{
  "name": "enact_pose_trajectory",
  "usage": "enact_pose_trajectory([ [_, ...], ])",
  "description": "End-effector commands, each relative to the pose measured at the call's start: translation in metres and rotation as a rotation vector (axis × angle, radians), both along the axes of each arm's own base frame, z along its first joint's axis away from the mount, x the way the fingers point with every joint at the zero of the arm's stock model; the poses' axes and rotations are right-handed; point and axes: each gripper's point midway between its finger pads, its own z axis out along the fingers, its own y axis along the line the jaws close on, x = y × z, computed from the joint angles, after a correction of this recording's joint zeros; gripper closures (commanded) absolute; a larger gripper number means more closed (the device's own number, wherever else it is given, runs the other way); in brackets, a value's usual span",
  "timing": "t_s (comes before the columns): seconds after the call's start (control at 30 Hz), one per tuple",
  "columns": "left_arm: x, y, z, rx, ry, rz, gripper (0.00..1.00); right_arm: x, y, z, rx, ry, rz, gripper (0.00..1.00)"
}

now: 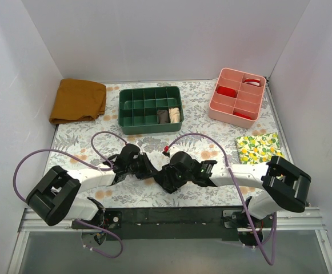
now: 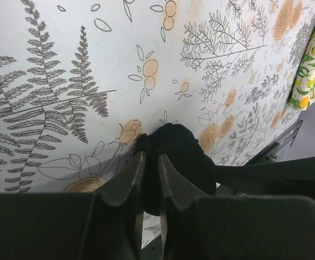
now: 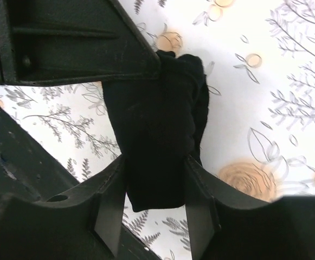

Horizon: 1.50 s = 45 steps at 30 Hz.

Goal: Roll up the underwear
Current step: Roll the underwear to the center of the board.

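Observation:
The underwear (image 1: 163,176) is a black fabric bundle, rolled tight, held just above the floral table cover between both arms near the front middle. My left gripper (image 1: 152,171) is shut on one end of the roll (image 2: 181,157); its fingers (image 2: 129,179) pinch the fabric. My right gripper (image 1: 167,180) is opening around the other end, and the roll (image 3: 157,130) fills the space between its fingers (image 3: 198,181). No grey label shows.
A green divided tray (image 1: 150,108) with rolled items stands at the back middle. A pink divided tray (image 1: 238,97) is at the back right. A mustard-brown cloth (image 1: 78,100) lies back left. A lemon-print cloth (image 1: 258,147) lies right, and shows in the left wrist view (image 2: 312,59).

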Motion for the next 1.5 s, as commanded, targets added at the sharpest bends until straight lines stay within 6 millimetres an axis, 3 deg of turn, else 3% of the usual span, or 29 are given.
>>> enact_pose_trajectory([
  [0.0,-0.031,0.028,-0.042,0.213,0.120,-0.039,0.97,-0.005,-0.062,-0.023,-0.247,-0.029,-0.042,0.47],
  [0.07,-0.028,0.024,-0.042,0.229,0.115,-0.057,0.98,-0.002,-0.064,-0.016,-0.245,-0.057,-0.052,0.40],
  [0.3,-0.029,0.003,-0.042,0.251,0.113,-0.123,1.00,0.007,-0.067,0.002,-0.265,-0.142,-0.060,0.36],
  [0.57,-0.032,0.004,-0.046,0.281,0.129,-0.131,1.00,0.006,-0.045,0.026,-0.281,-0.264,0.075,0.36],
  [1.07,-0.032,0.000,-0.048,0.287,0.160,-0.144,0.99,-0.010,-0.047,-0.002,-0.511,-0.353,0.186,0.35],
  [1.47,-0.033,-0.001,-0.045,0.280,0.161,-0.144,0.97,-0.026,-0.072,-0.049,-0.667,-0.294,0.167,0.39],
])
